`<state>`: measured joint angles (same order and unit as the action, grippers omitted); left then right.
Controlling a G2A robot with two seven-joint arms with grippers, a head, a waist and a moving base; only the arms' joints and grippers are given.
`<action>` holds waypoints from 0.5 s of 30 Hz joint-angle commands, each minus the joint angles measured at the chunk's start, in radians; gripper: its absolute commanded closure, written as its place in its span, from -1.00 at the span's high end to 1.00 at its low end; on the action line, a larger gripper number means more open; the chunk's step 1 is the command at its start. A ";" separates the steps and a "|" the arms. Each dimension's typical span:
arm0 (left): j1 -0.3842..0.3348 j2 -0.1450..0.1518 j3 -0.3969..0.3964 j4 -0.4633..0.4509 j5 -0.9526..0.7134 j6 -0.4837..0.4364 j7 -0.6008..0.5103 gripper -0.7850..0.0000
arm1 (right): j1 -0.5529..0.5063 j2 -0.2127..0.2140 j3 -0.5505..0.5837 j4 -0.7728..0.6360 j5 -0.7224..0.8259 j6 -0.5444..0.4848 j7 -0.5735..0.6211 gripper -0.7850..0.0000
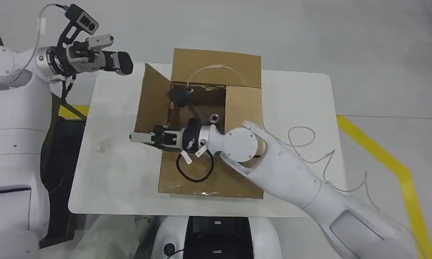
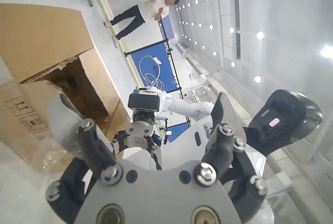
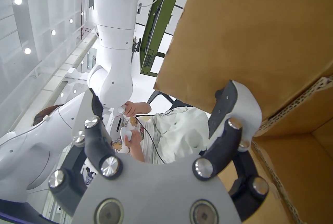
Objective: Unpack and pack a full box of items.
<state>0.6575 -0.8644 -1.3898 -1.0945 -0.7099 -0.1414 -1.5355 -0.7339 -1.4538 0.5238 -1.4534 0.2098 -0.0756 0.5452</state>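
L claw (image 1: 116,60) wide, empty, off desk (image 1: 108,164) at far-left corner. R claw (image 1: 144,136) wide, nothing held, by left wall of open box (image 1: 216,63), mid-desk; dark item (image 1: 179,96) inside. Prob. unpack step. Next: move R claw left, push left flap outward.

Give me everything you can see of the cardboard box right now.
The cardboard box is brown corrugated board. It stands open-topped on the white table with its flaps spread. The left flap stands up and has a ragged edge. Printed handling marks show on one outer wall. Dark items lie inside, and a thin pale wire arcs over its far side. The right hand, open, lies across the box at the left flap. One fingertip sits at that flap's edge; contact is unclear.
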 commanded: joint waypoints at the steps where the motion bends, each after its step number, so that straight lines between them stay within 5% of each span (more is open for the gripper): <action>1: -0.004 -0.004 0.021 0.003 0.000 0.000 0.000 1.00 | 0.009 -0.012 -0.010 0.019 0.002 -0.004 0.001 1.00; 15: -0.067 -0.030 0.139 0.169 0.108 -0.017 0.089 1.00 | -0.030 -0.029 0.035 0.023 -0.017 -0.023 0.026 1.00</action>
<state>0.5975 -0.8930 -1.2554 -0.9408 -0.6018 -0.1570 -1.4464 -0.7533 -1.4866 0.5469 -1.4216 0.1970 -0.0984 0.5698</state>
